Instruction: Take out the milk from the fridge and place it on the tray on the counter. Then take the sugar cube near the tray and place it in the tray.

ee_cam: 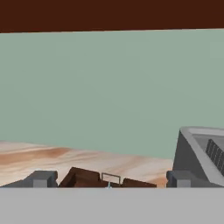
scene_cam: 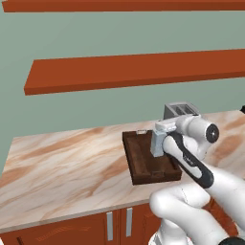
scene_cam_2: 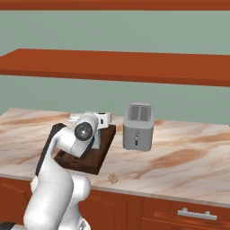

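Note:
The dark brown tray (scene_cam: 143,165) lies on the beige marble counter (scene_cam: 62,167), left of the toaster. The pale blue-grey milk carton (scene_cam: 157,143) stands upright on the tray, partly hidden by my arm. My gripper (ee_cam: 111,179) is at the carton's top, open, with the carton loose between its widely spread fingertips (ee_cam: 41,178). In the hand view the carton's top ridge (ee_cam: 110,178) shows low between them, over the tray (ee_cam: 81,177). A small speckled sugar cube (scene_cam_2: 112,178) sits on the counter (scene_cam_2: 188,157) near the front edge, just right of the tray (scene_cam_2: 85,164). The fridge is out of view.
A grey toaster (scene_cam_2: 138,126) stands right of the tray, close to my hand, and its body (ee_cam: 201,153) fills the hand view's right side. Red-brown wall shelves (scene_cam: 134,69) hang above the counter. Broad bare marble stretches left of the tray.

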Tool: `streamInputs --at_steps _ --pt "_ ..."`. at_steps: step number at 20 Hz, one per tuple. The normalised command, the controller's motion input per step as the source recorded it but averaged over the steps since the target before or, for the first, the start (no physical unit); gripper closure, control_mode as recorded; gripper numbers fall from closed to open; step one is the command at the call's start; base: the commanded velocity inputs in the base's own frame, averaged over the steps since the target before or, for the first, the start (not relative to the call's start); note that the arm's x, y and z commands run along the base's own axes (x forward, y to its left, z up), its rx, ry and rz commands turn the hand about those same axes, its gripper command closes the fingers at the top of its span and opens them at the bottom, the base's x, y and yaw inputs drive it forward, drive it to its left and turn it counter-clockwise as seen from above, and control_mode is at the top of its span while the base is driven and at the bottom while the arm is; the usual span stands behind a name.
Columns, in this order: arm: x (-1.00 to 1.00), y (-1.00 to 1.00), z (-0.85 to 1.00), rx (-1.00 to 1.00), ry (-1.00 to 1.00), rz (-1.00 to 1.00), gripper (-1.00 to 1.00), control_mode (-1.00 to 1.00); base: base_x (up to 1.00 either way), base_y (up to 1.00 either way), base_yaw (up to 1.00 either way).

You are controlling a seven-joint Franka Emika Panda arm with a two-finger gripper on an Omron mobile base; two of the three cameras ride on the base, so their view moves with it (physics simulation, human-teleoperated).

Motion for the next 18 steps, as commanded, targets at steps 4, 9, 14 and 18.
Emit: streamInputs --at_steps 4,9,14,18 --pt "-0.88 -0.25 0.74 0.02 0.02 0.00 -1.00 -1.00 0.00 0.00 0.00" --pt "-0.74 -0.30 0.82 0.04 0.10 0.00 -1.00 -1.00 0.00 0.00 0.00" --pt "-0.88 -0.32 0.44 0.01 0.03 0.00 -1.00 -1.00 0.00 0.00 0.00" --pt "-1.00 -0.43 0.23 0.00 0.00 0.00 -1.00 -1.00 0.00 0.00 0.00"
